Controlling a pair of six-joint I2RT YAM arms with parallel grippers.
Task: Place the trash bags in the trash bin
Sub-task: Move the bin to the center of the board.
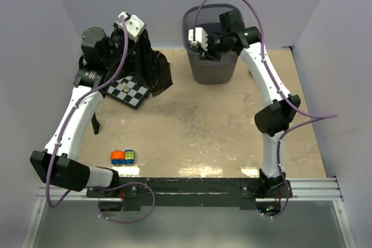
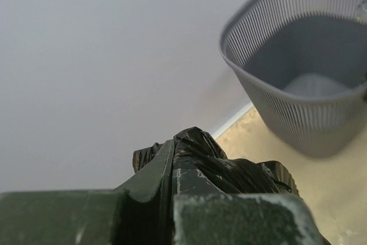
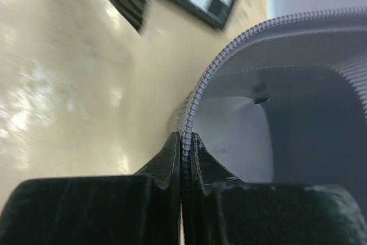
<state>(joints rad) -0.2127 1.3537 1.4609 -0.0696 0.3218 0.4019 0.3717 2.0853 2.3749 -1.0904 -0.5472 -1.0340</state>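
Left gripper (image 2: 172, 162) is clenching the trash bag (image 2: 221, 167); trash bin (image 2: 287, 120) is standing to its right, right gripper (image 3: 184, 144) pinching the rim.

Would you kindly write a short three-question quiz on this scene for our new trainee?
1. True or false: the left gripper is shut on the bag.
2. The right gripper grips: A) the bag B) the rim of the bin C) nothing.
3. Which patterned thing lies on the table by the hanging bag?

Key: 1 true; 2 B; 3 the checkerboard.
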